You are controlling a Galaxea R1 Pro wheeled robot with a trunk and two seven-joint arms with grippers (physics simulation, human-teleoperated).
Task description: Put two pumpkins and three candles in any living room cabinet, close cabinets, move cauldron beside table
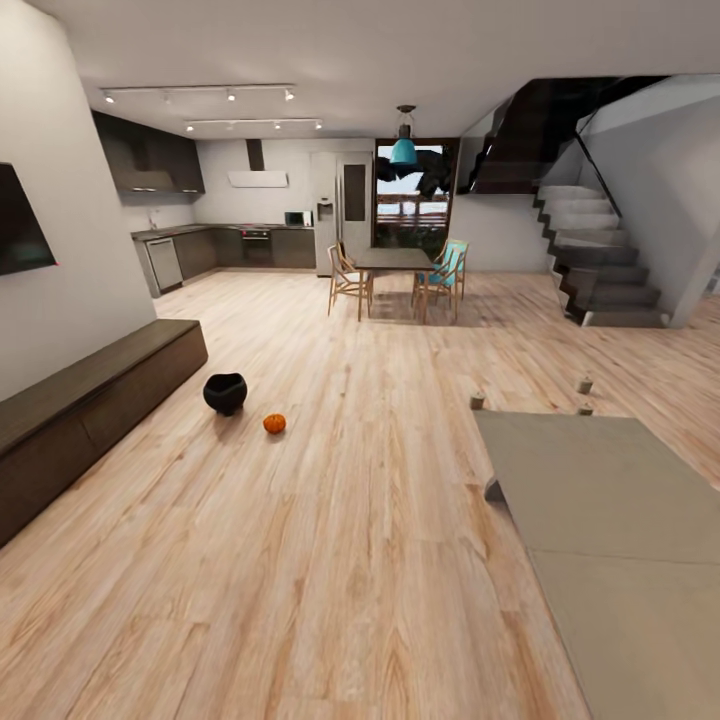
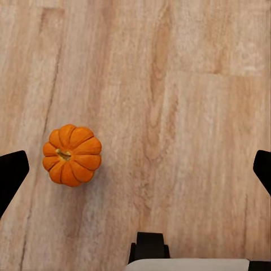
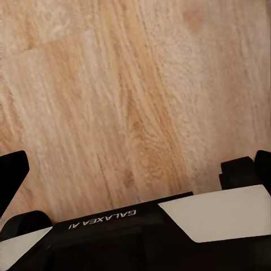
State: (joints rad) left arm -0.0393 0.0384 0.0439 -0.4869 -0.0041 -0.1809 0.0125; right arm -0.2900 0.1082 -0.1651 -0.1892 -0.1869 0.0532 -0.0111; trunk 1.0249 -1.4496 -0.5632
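A small orange pumpkin [image 1: 274,423] lies on the wood floor beside the black cauldron [image 1: 225,392], a little way out from the long dark brown cabinet [image 1: 90,400], whose drawer fronts are closed. Three small candles [image 1: 478,400] [image 1: 585,384] [image 1: 585,409] stand on the floor just beyond the far edge of a low grey-beige table [image 1: 600,540]. In the left wrist view a pumpkin [image 2: 71,154] rests on the floor below my left gripper [image 2: 136,168], which is open and well above it, the pumpkin nearer one finger [image 2: 11,172]. My right gripper [image 3: 135,166] hangs open over bare floor.
A dining table [image 1: 392,260] with chairs stands further back, the kitchen behind it. A staircase [image 1: 600,260] rises at the right. A dark screen [image 1: 20,225] hangs on the left wall above the cabinet. My own base [image 3: 169,226] shows under the right gripper.
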